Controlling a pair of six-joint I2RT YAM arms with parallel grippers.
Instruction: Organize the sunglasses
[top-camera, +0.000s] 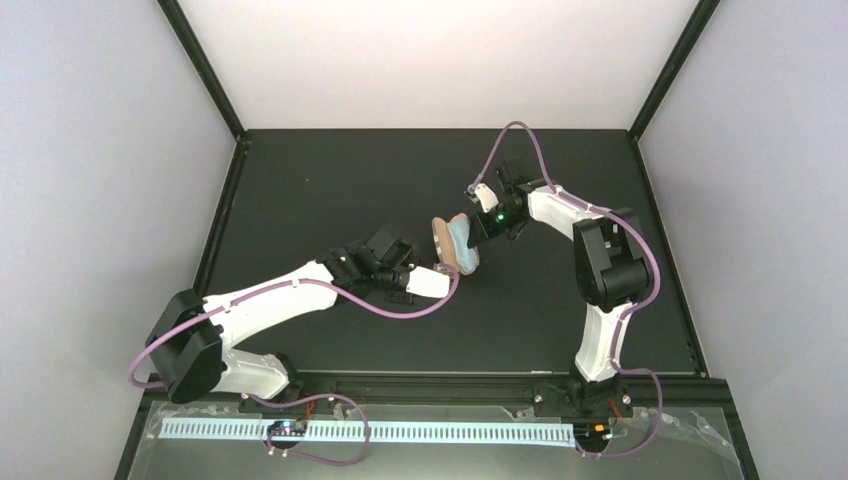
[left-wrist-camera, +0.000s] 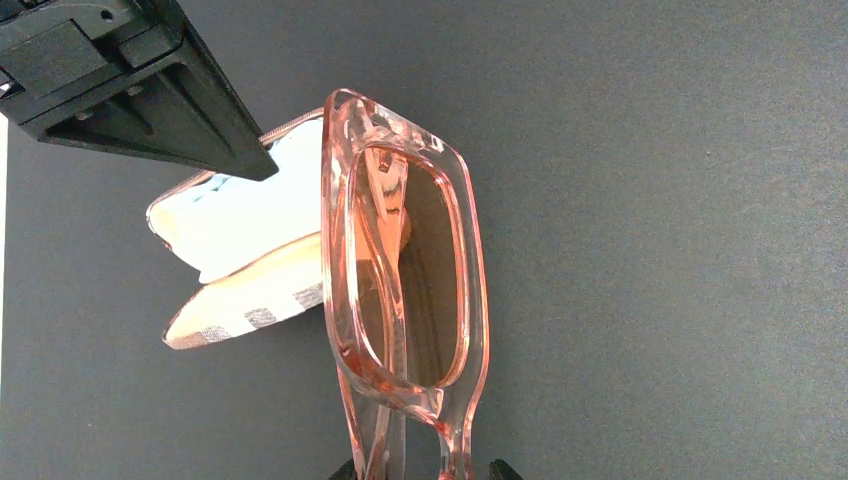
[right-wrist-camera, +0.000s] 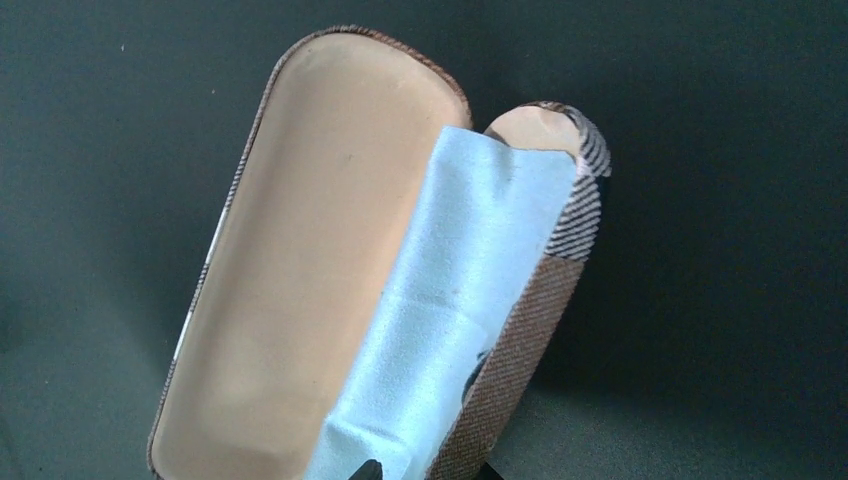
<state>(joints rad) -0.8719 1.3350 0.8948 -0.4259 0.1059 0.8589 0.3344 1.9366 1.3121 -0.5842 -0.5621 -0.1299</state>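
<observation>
Holding the sunglasses (left-wrist-camera: 432, 285) snug in my left gripper (left-wrist-camera: 421, 470), frame sticking straight ahead; top view barely shows them. Over on the other side, my right gripper (right-wrist-camera: 428, 470) pinches the open case (right-wrist-camera: 300, 280) by one wall, blue cloth (right-wrist-camera: 470, 260) draped inside. Its rim sits just ahead-left of the glasses, table (left-wrist-camera: 690, 250) beyond.

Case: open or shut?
Open. The case halves are spread apart, tan lining exposed, the light-blue cloth draped over one half.

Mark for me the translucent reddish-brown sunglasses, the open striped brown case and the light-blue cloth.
Translucent reddish-brown sunglasses (left-wrist-camera: 435, 290): left wrist view, brownish lens.
Open striped brown case (right-wrist-camera: 300, 260): right wrist view, tan inner lining.
Light-blue cloth (right-wrist-camera: 470, 270): right wrist view, middle of fabric.
</observation>
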